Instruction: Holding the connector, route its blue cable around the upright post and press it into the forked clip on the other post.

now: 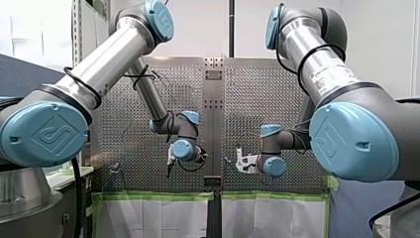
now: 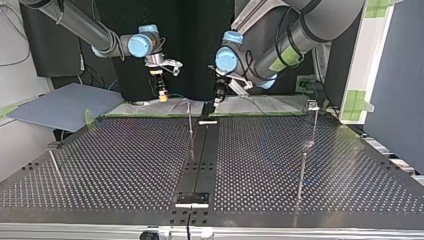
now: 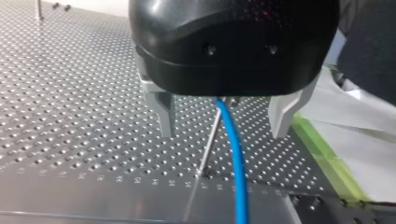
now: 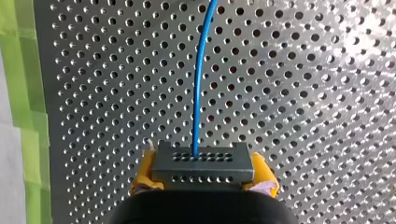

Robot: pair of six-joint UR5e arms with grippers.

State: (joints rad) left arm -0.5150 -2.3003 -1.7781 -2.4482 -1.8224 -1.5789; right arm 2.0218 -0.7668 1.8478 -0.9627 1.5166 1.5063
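The blue cable (image 3: 236, 154) is disappearing behind my left gripper (image 3: 223, 133) body and running off the left wrist view's edge.

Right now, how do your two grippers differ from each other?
My left gripper has bare metal fingers; my right gripper has yellow pads. The left one is open, with the blue cable passing loose between its fingers; the right one is shut on the dark connector. Shared: two fingers each, and the blue cable meets both.
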